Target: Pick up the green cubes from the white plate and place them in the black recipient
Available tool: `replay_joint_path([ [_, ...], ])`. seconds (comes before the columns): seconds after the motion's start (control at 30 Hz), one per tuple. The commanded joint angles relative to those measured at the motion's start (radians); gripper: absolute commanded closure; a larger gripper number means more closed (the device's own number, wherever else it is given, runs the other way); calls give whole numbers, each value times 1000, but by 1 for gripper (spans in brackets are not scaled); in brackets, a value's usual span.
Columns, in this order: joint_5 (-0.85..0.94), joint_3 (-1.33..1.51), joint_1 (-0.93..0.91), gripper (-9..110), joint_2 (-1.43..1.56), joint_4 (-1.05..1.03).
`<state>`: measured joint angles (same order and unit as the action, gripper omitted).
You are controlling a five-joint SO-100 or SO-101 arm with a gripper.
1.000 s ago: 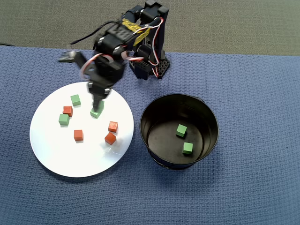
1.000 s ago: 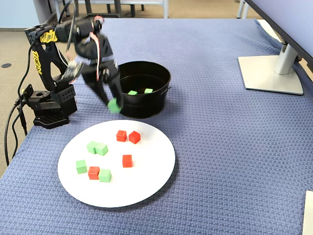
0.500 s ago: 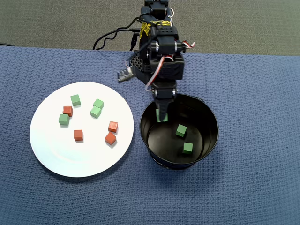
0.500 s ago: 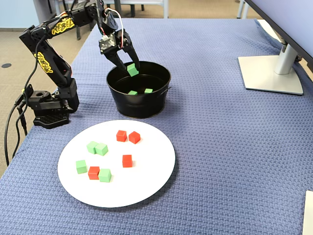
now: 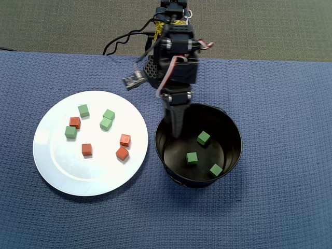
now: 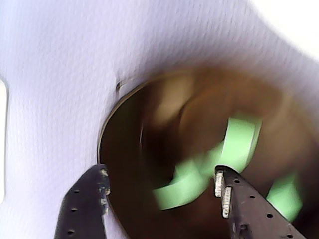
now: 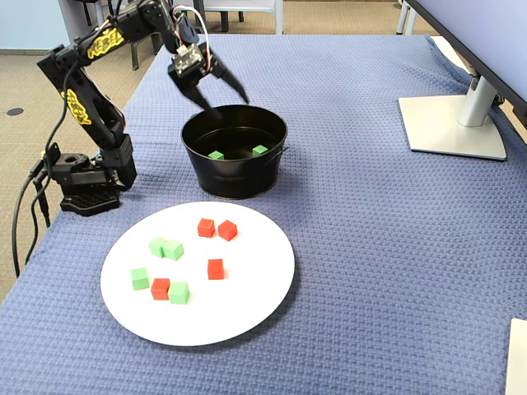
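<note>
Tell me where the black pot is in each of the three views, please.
Overhead view: the black pot is right of centre, beside the white plate.
Wrist view: its blurred opening fills the centre and right, behind the gripper.
Fixed view: it is above centre, beyond the plate.
Shared landmark: the green cubes inside the pot.

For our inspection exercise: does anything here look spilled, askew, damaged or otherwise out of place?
Nothing stands out. Four green cubes and four red cubes lie on the white plate; three green cubes lie inside the upright black pot. None are on the blue cloth. The open, empty pincer is above the pot.
</note>
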<state>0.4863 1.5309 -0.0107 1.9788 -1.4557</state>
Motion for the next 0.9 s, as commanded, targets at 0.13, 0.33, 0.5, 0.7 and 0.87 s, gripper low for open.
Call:
replay_joint_path([
  [0.13, 799, 209, -350, 78, 98, 216],
  [0.33, 1207, 477, -534, 82, 140, 337],
  [0.5, 1315, 546, -594, 83, 138, 319],
  [0.7, 1336, 545, -623, 84, 106, 255],
  [0.87, 1339, 499, -663, 84, 8, 238],
])
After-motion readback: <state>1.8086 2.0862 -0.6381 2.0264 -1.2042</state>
